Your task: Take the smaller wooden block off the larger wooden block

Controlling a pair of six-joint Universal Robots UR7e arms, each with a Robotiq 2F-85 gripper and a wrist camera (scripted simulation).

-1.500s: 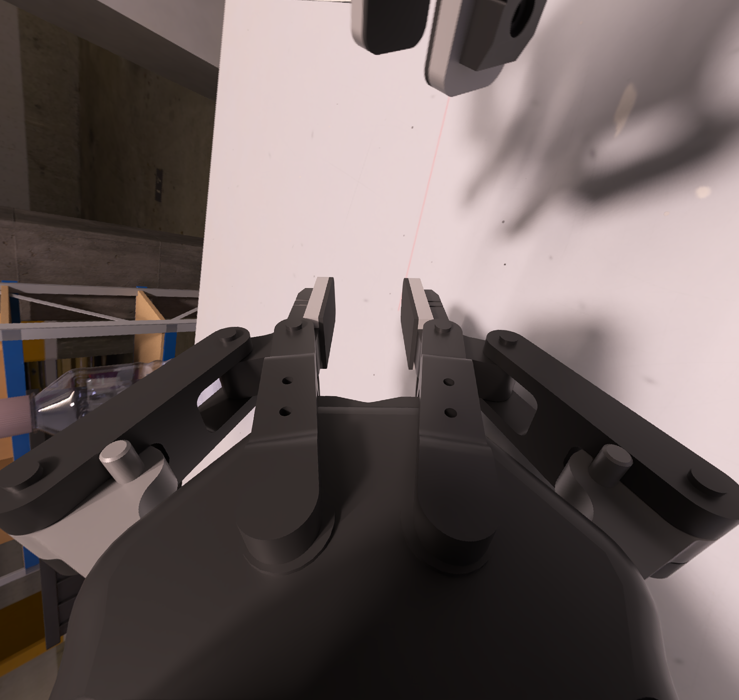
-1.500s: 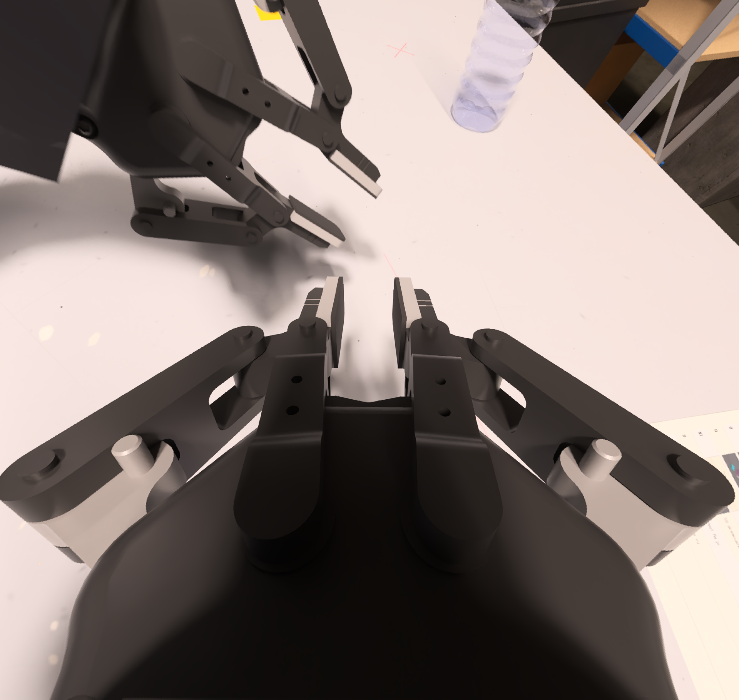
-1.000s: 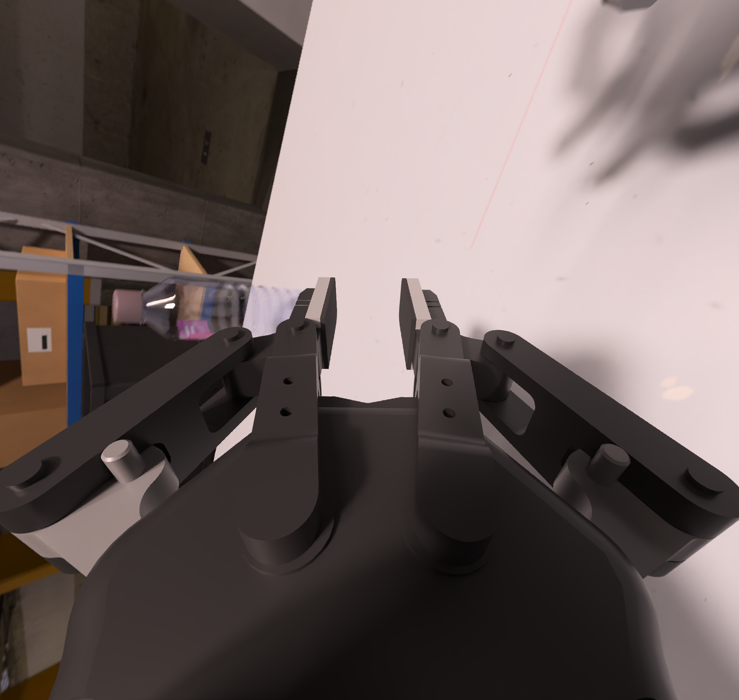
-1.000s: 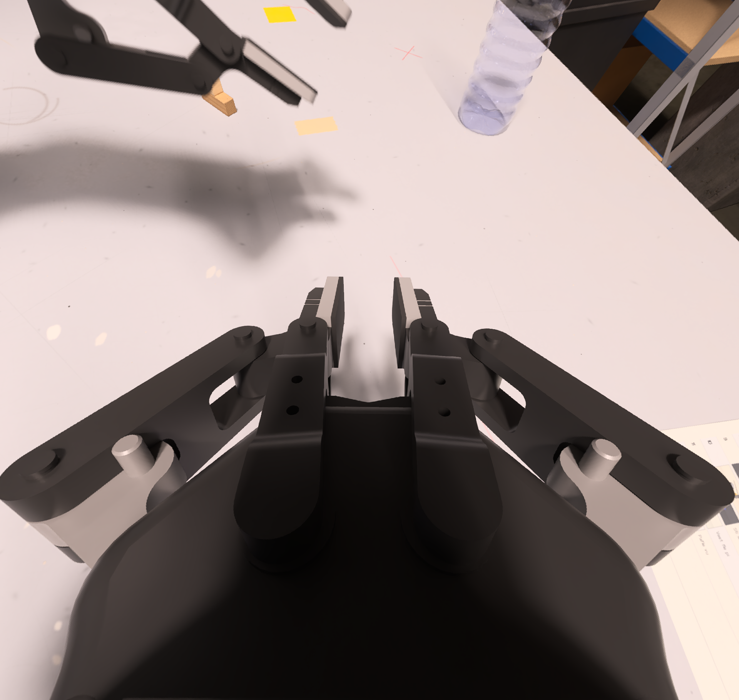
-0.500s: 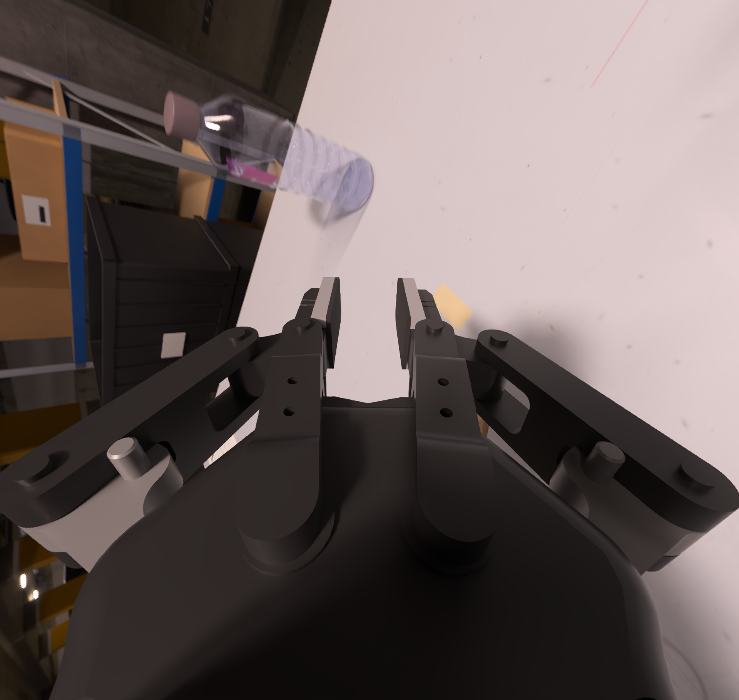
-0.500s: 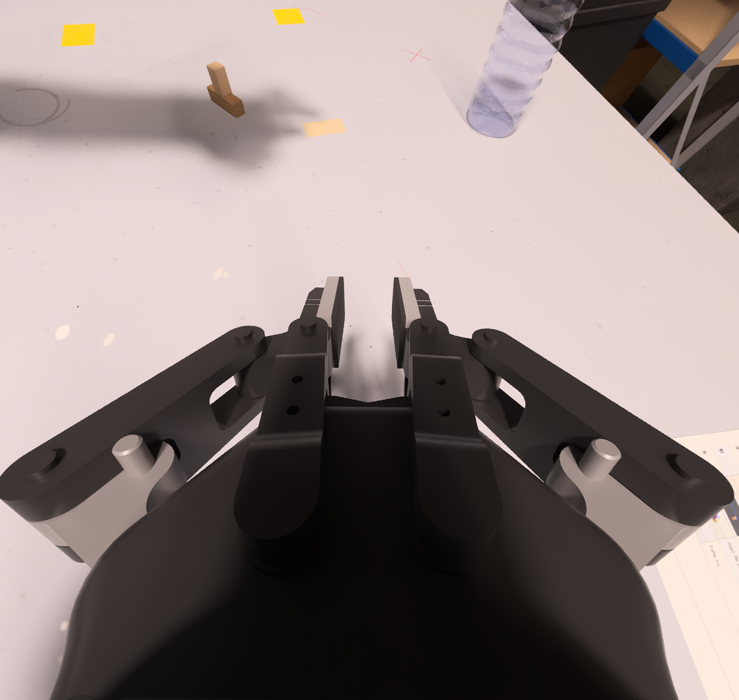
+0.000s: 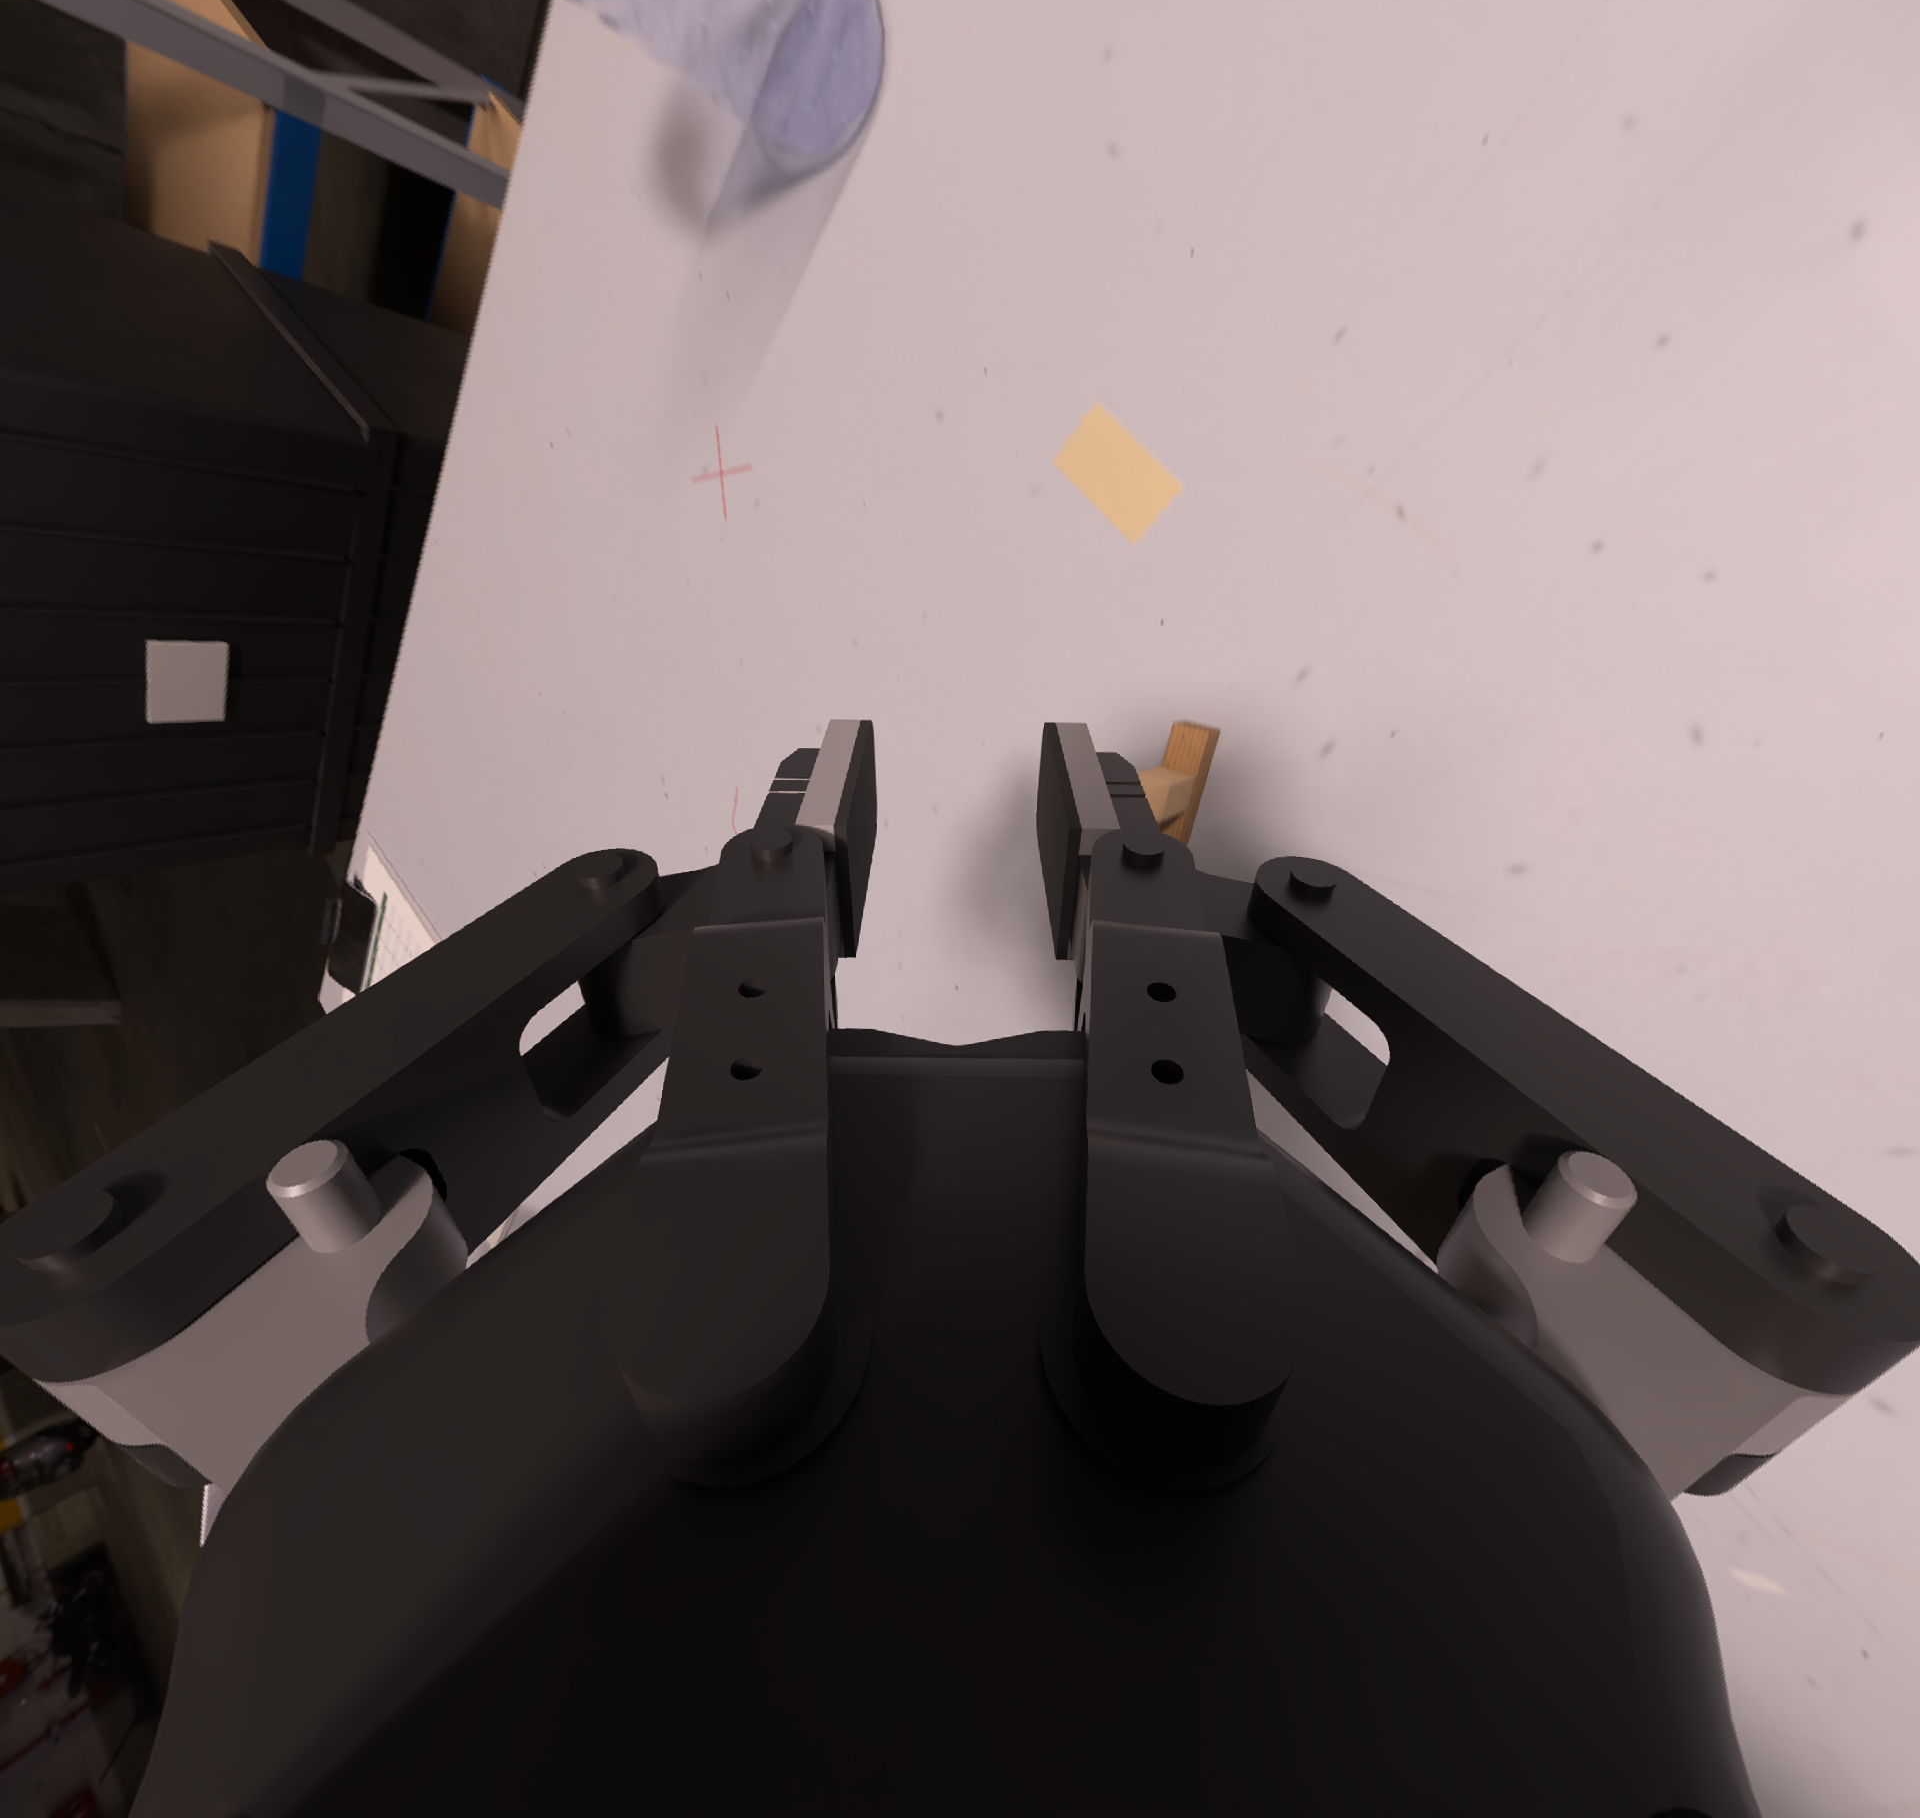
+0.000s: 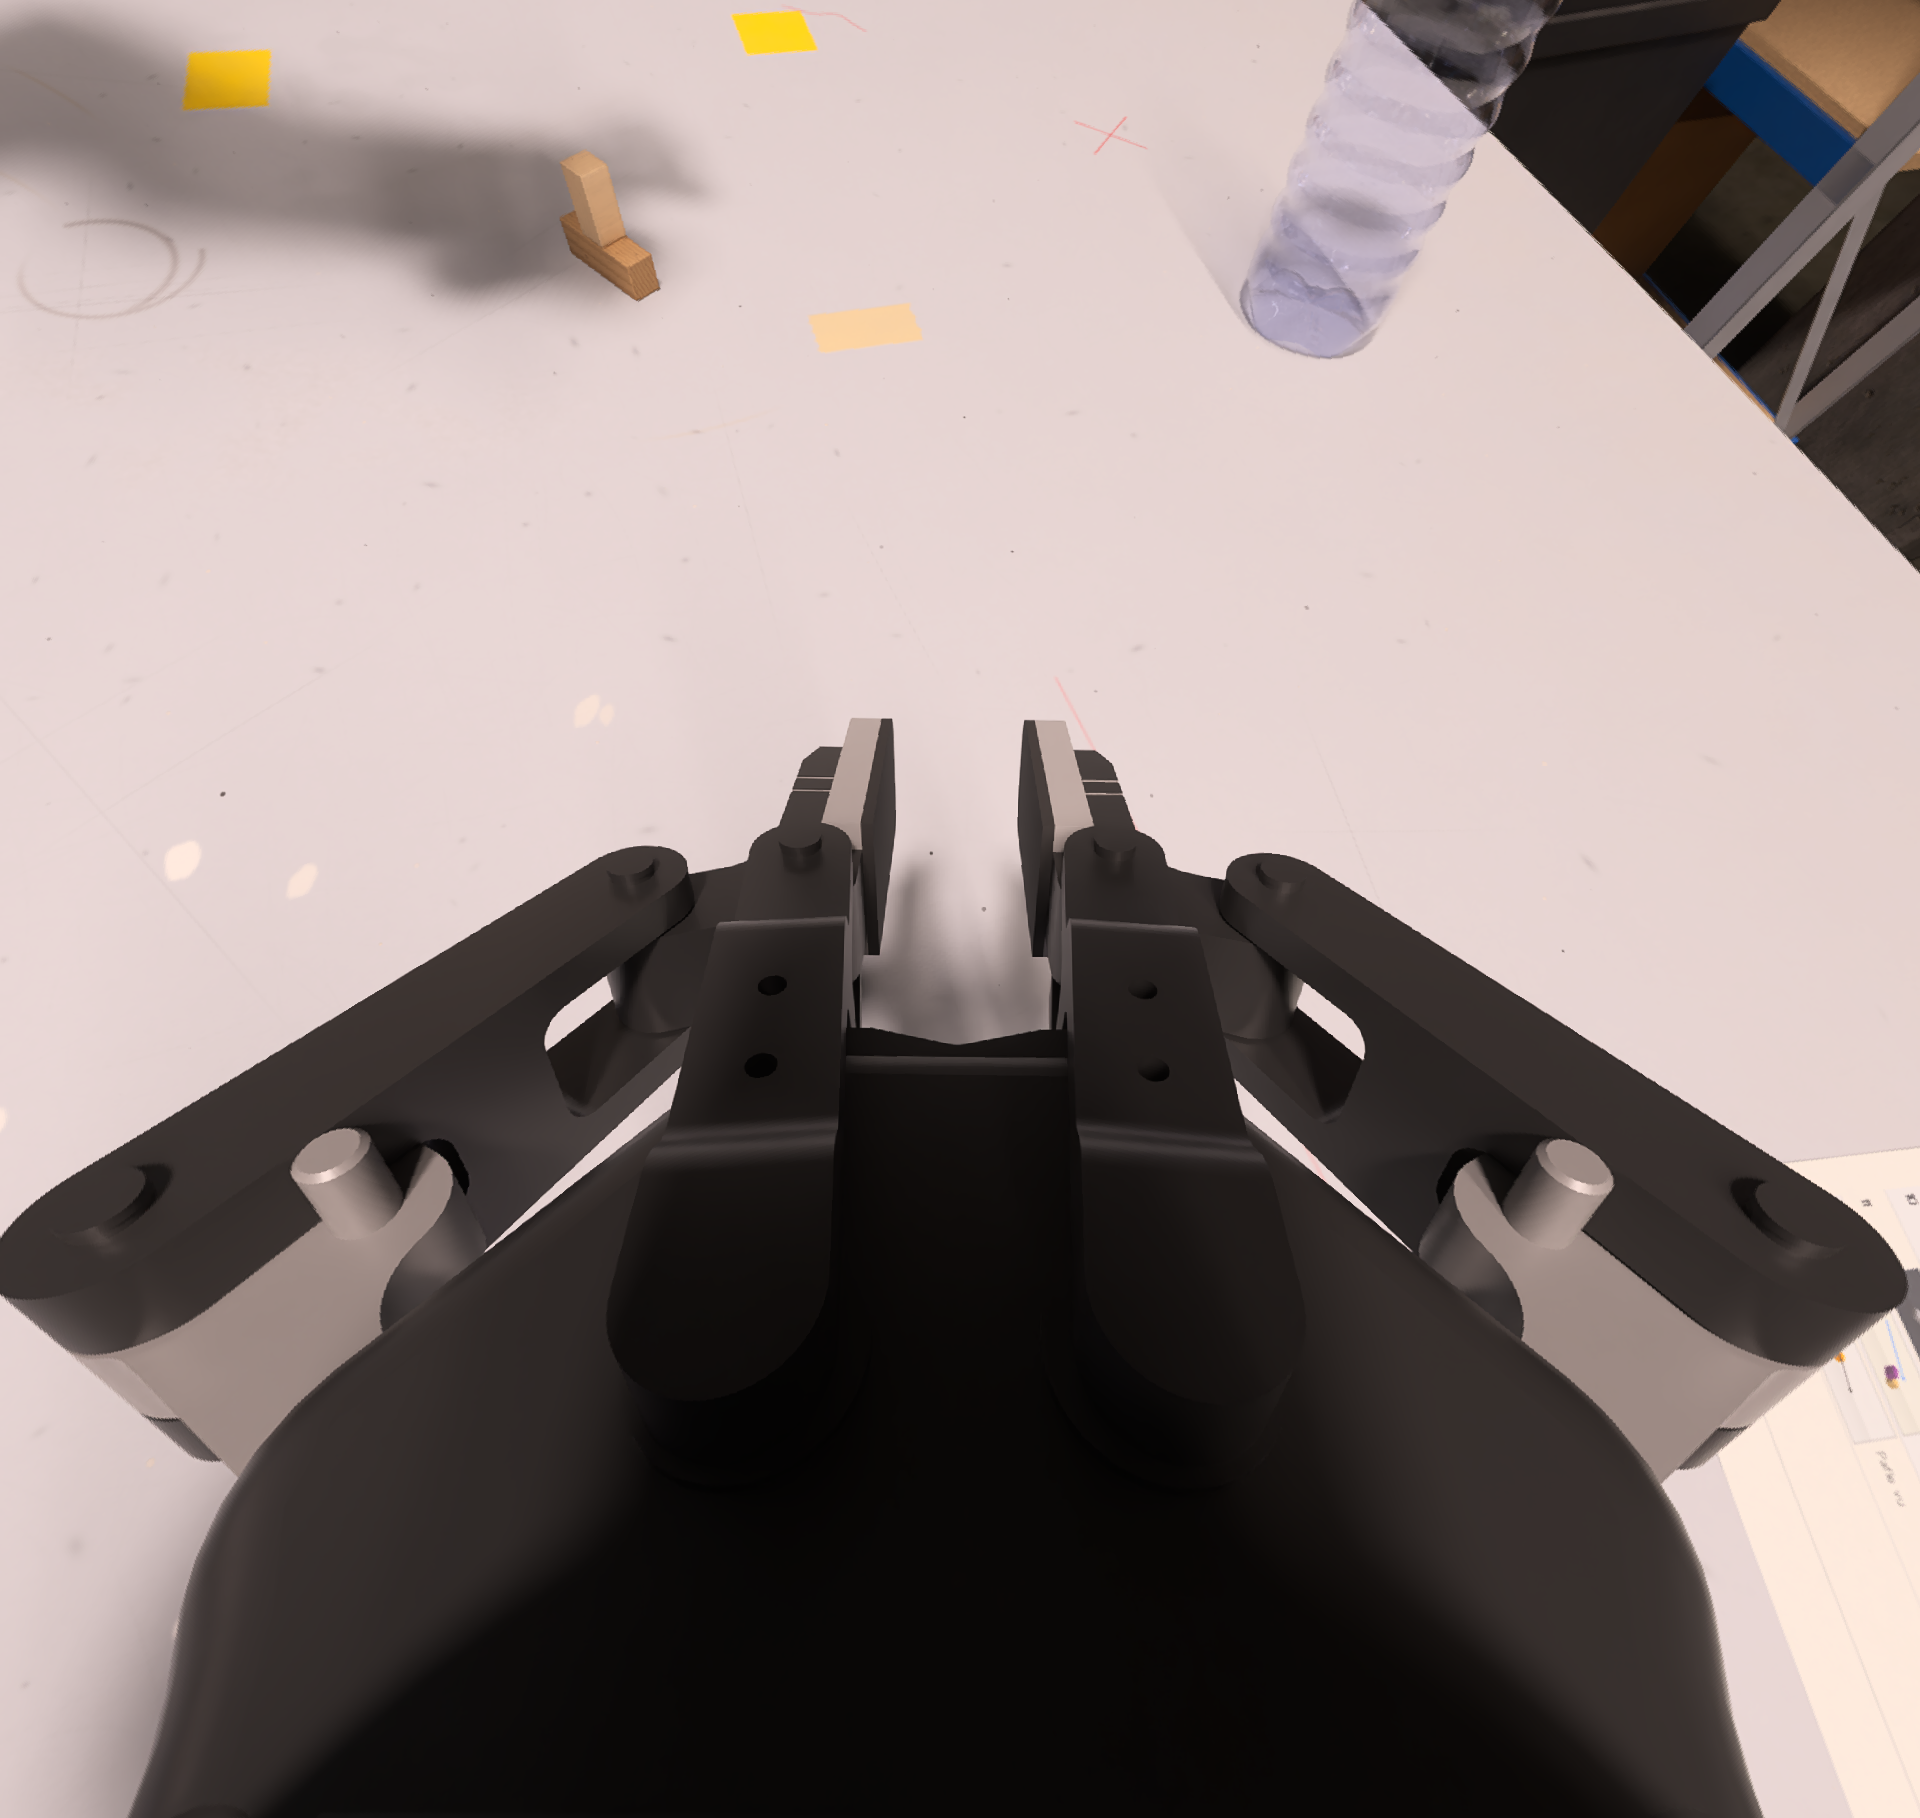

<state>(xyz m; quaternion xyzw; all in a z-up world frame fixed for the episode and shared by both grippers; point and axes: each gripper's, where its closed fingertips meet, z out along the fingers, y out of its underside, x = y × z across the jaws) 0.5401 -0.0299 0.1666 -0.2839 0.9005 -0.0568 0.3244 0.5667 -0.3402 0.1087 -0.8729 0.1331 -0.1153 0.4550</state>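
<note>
In the right wrist view a small light wooden block (image 8: pixel 588 192) stands upright on a flat larger wooden block (image 8: pixel 615 264), far off at the upper left on the white table (image 8: pixel 1143 542), within an arm's shadow. In the left wrist view the wooden blocks (image 7: pixel 1188 762) peek out just beyond and right of my left gripper's right finger, partly hidden by it. My left gripper (image 7: pixel 956 742) is open and empty, well above the table, still short of the blocks. My right gripper (image 8: pixel 956 729) is open and empty, low over the table, far from the blocks.
A clear plastic bottle (image 8: pixel 1351 210) stands near the table's right edge; it also shows in the left wrist view (image 7: pixel 769 54). Flat stickers lie on the table: a tan one (image 8: pixel 864 326) (image 7: pixel 1119 472) and two yellow ones (image 8: pixel 227 77) (image 8: pixel 774 31). A paper sheet (image 8: pixel 1860 1456) lies at the lower right.
My left gripper has swung away from the right gripper and out of the right wrist view, toward the blocks, which now show beside its right finger. The right gripper has hardly moved.
</note>
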